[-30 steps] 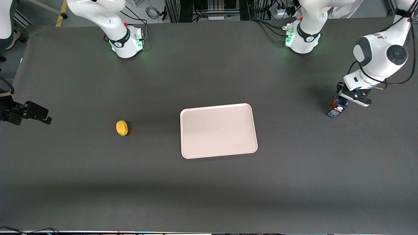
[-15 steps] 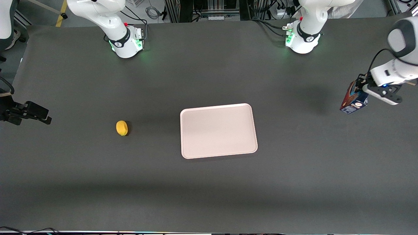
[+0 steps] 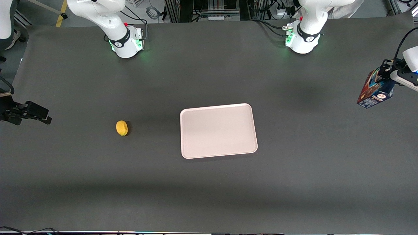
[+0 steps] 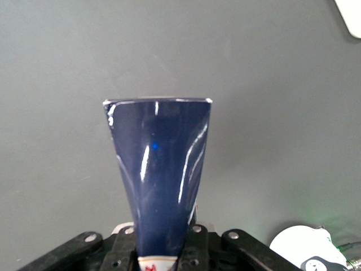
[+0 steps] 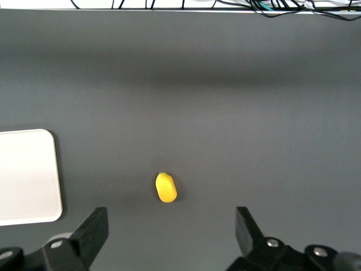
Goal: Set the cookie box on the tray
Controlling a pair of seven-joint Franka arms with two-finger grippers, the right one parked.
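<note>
Fingers [image 4: 194, 234] clamped on the cookie box [image 3: 374, 88], one against each broad side of its upper end. Gripper [image 3: 387, 72] high above the counter [image 3: 209, 189], out at the working arm's end and near that edge of the front view. Box lifted clear of the dark surface, hanging tilted from the grip, lower end swung toward the front camera and a little toward the tray [image 3: 218, 130]. Navy face with the round white-and-orange mark turned to the front camera, reddish-brown printed panel on the adjoining side. Seen from the left wrist camera as a glossy navy slab [image 4: 159, 175] running away from the lens, free end showing as a straight pale edge, nothing but plain grey counter [image 4: 56, 68] under it.

Well apart from the box: pale pinkish tray lying flat near the middle of the counter, rounded corners, low rim, no load on it. One corner of that tray [image 4: 351, 16] just caught by the left wrist camera. Farther on toward the parked arm's end, small yellow rounded object [image 3: 121, 128] resting on the counter near the tray but not touching, also picked up by the right wrist camera [image 5: 166, 188] with the tray's rim [image 5: 56, 175] beside it.
</note>
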